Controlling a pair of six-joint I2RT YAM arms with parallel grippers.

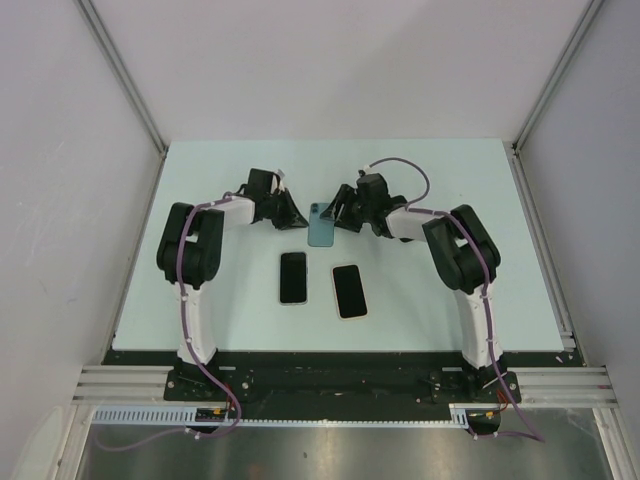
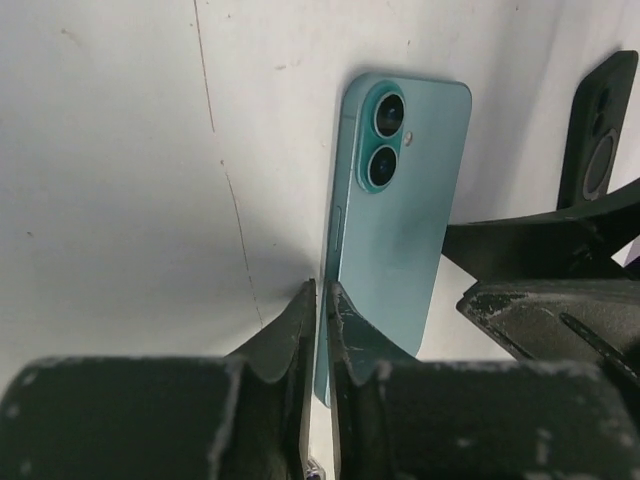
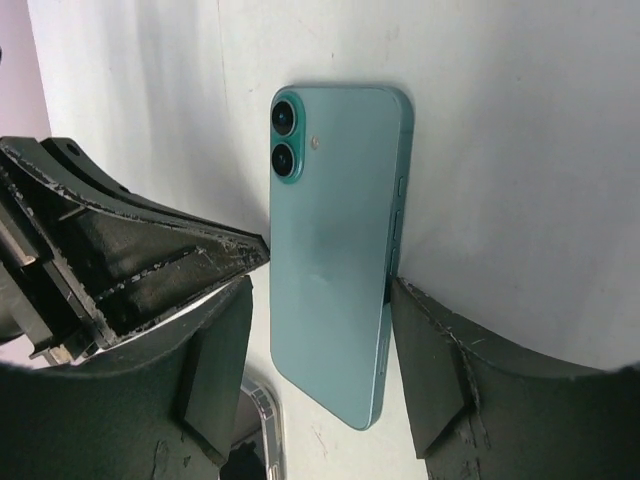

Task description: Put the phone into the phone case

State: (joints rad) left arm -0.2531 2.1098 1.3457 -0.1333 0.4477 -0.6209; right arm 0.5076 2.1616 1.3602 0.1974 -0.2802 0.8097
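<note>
Lying flat and face down on the pale desk, the blue-green smooth-backed phone is found with the left pincer squeezed nearly shut at one long edge and the right pincer held wide, a finger on each side. It is judged stiff, smooth, slippery and easy to crack, so it is best taken by its two long thin edges.

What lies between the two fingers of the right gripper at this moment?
The teal phone, lying camera side up on the table, sits between the open fingers of the right gripper. The right wrist view shows this.
</note>
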